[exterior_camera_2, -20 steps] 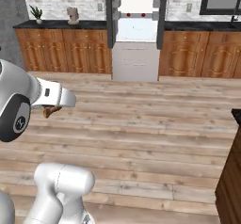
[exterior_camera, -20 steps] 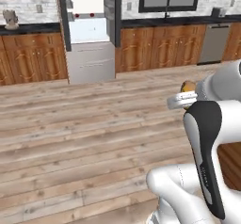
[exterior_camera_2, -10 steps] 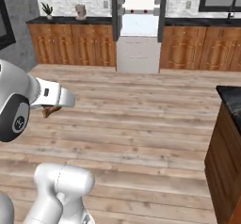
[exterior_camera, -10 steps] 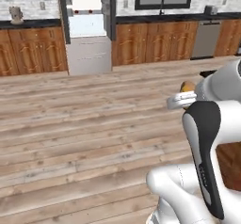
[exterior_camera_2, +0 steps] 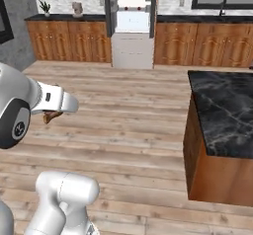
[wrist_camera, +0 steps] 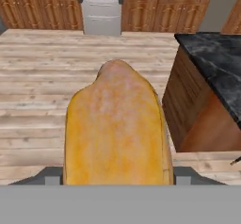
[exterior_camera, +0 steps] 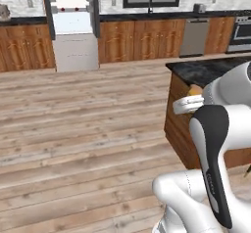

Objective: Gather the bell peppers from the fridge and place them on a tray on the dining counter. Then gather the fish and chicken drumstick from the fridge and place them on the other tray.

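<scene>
Wooden plank floor stretches to the open fridge among brown cabinets; the dark marble dining counter stands to my right. My gripper is clamped on the golden chicken drumstick, which hides my fingertips; in the base views my own arm cuts it off
</scene>
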Available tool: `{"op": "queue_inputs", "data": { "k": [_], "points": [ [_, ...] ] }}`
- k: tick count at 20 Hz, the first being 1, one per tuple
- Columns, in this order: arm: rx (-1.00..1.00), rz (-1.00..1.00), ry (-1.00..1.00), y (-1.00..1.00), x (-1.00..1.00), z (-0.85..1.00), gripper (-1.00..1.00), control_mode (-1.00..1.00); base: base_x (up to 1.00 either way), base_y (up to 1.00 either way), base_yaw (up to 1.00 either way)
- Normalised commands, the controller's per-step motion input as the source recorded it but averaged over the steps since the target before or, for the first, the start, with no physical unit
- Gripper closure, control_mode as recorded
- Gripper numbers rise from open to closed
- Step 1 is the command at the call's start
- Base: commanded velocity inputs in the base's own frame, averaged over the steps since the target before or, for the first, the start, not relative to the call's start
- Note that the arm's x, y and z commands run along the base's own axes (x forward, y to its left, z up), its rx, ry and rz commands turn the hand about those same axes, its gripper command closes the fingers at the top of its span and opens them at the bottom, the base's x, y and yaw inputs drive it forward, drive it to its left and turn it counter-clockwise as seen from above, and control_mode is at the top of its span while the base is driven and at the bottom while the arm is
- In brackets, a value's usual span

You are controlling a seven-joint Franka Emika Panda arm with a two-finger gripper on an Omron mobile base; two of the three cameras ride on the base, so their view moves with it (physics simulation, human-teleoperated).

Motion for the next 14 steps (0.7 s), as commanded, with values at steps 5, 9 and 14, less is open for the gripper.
{"op": "queue_inputs", "data": {
  "k": [5,9,14],
  "points": [
    [0.00,0.00,0.00,0.00,0.00,0.00,1.00,1.00,-0.64,-1.00,0.03],
    [0.00,0.00,0.00,0.00,0.00,0.00,1.00,1.00,-0.21,-1.00,0.01],
    [0.00,0.00,0.00,0.00,0.00,0.00,1.00,1.00,0.12,-1.00,0.00]
  ]
}}
